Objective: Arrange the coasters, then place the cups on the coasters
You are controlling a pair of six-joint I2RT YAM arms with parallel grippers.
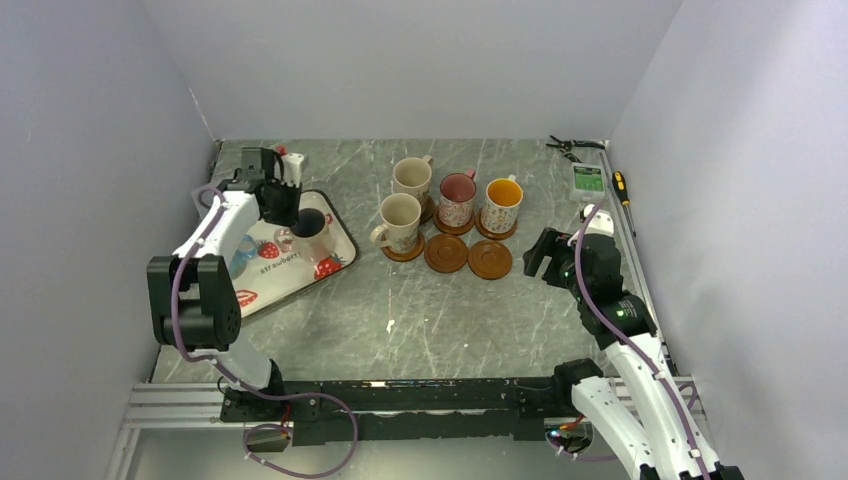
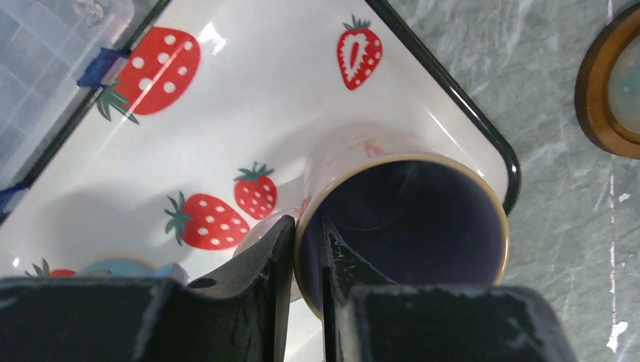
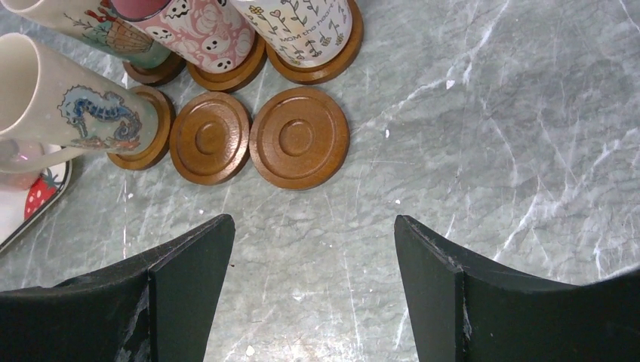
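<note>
The marble table (image 1: 440, 320) carried everything, with the strawberry tray (image 2: 241, 90) at its left, which I took to be the store for cups not yet set out. My left arm reached forward over that tray, elbow folded high and wrist tipped down, so the left gripper (image 2: 306, 234) met the dark-lined cup (image 2: 407, 219) from above. 1 finger sat inside the wall and 1 outside, not yet closed on the rim. That position suited a straight lift, I judged. The cup stood upright on the tray, near the corner closest to the coasters.

My right arm crouched low at the right. The right gripper (image 3: 313, 226) faced the rows with jaws wide apart, holding nothing and touching nothing.

4 cups (image 1: 412, 177) already stood on coasters. The 2 bare coasters (image 3: 209, 137) lay just beside each other in the near row, ready to be filled.
</note>
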